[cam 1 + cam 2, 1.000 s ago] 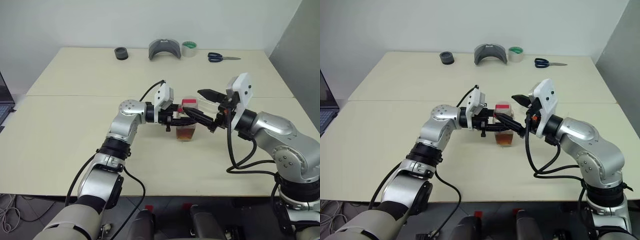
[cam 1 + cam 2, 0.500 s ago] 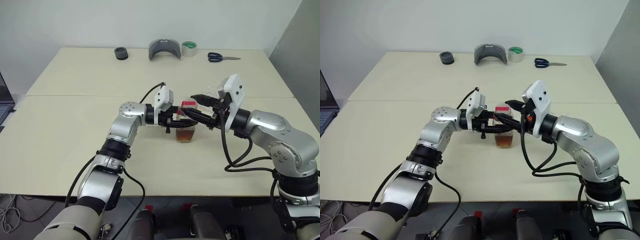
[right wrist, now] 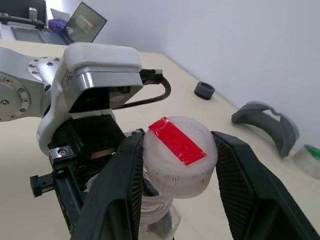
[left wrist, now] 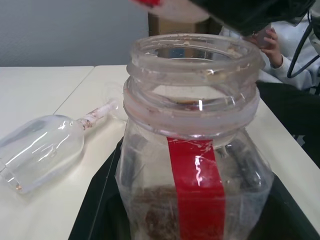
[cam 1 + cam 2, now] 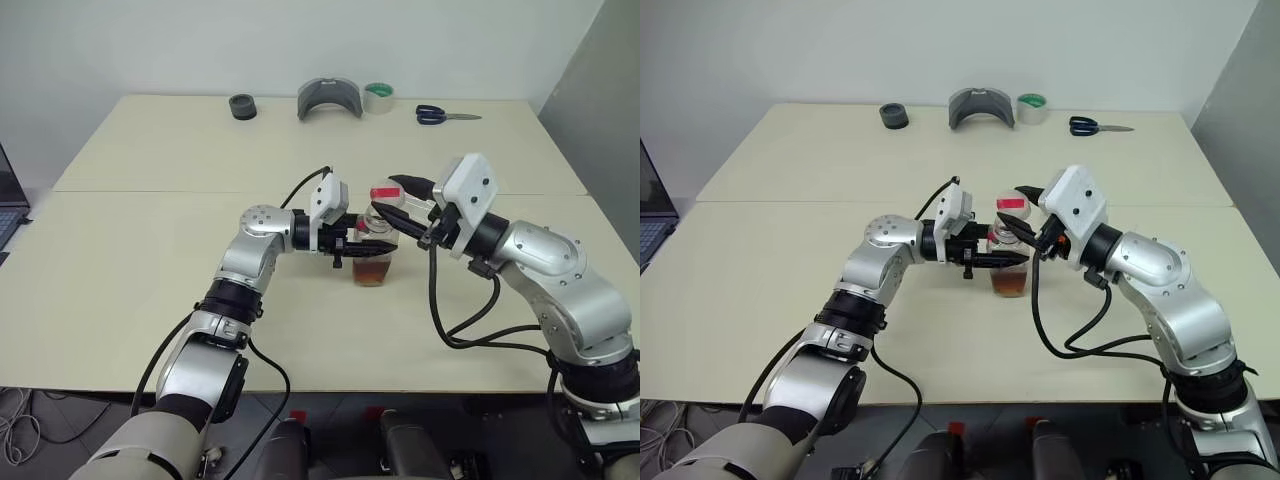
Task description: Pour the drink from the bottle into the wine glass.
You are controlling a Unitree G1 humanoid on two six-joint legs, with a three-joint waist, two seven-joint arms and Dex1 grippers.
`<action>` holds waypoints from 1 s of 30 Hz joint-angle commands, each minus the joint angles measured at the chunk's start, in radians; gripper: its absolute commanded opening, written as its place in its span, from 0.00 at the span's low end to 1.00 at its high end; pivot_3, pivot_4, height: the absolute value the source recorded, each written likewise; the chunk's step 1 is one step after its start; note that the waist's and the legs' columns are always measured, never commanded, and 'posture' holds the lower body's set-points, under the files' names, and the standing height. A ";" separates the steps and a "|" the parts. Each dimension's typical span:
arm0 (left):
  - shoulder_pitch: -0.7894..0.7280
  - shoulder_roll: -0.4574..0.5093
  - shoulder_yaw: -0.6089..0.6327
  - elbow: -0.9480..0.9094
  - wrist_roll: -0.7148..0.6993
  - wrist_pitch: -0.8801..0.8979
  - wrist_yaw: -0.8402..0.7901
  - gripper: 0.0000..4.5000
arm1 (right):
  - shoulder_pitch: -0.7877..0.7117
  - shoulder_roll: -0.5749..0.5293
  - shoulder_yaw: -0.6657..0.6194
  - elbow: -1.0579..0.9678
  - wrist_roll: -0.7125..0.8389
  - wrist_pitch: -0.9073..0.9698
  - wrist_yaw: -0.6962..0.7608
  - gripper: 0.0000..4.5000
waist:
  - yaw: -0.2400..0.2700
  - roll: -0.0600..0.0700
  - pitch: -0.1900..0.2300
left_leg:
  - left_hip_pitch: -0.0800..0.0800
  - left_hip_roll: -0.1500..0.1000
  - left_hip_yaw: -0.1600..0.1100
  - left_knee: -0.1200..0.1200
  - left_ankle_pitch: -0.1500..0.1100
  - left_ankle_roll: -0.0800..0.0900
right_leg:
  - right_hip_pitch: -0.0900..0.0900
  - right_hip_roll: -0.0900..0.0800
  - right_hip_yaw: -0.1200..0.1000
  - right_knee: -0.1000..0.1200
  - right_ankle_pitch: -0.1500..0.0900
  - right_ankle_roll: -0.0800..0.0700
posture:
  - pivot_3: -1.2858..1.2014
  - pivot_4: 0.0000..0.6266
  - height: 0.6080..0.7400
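Bottle [image 5: 374, 252] held upright above the counter [image 5: 140, 300] near mid-counter, clamped about its body by the left pincer [image 5: 362, 246]; mouth open and uncapped, as the left wrist view makes plain; drink [image 5: 372, 270] sitting low in the base, amber and seemingly unpoured. Cap [image 3: 178, 154], white with a red strip across the top, gripped between the fingers of the right pincer [image 3: 176, 165], poised just above the bottle's neck and apparently clear of it. So judged: unscrewing done, cap off, pouring not yet begun.

Wine glass [image 4: 42, 148] lying on its side on the counter beside the bottle, bowl empty, stem pointing away; not standing ready to receive anything. Left to do, by the look of it: put the cap down somewhere, stand the glass on its foot, then tilt the bottle over the bowl; with both pincers occupied, freeing the right one seems the likely first need.

Farther off, along the counter's back edge: a small black ring [image 5: 242, 106], a grey curved piece [image 5: 328, 98], a roll of tape [image 5: 378, 97], scissors [image 5: 445, 115]; all well apart from the work. A person's hand [image 4: 272, 45] beyond the counter in the left wrist view.
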 commanded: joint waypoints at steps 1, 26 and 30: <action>-0.002 0.004 0.013 -0.051 -0.013 -0.008 0.016 0.40 | 0.039 0.009 -0.134 -0.069 0.057 0.030 -0.045 0.39 | 0.003 0.000 0.000 | 0.000 0.000 0.000 0.001 0.000 0.000 | 0.000 0.000 0.000 0.000 0.000 0.000 | 0.52 0.24 1.00; 0.006 0.089 0.145 -0.041 -0.021 -0.004 0.236 0.40 | 0.467 -0.051 -0.142 0.001 -0.293 0.071 -0.265 1.00 | -0.004 0.000 -0.001 | 0.000 -0.001 0.001 0.007 -0.001 0.001 | 0.000 0.001 0.002 0.005 0.000 0.000 | 0.52 0.24 1.00; 0.024 0.112 0.178 -0.044 -0.007 -0.012 0.313 0.40 | 0.465 -0.150 -0.078 -0.004 -0.391 -0.016 -0.227 1.00 | -0.007 0.000 -0.001 | 0.000 0.000 0.001 0.007 -0.001 0.001 | 0.000 0.001 0.002 0.006 -0.001 0.000 | 0.52 0.24 1.00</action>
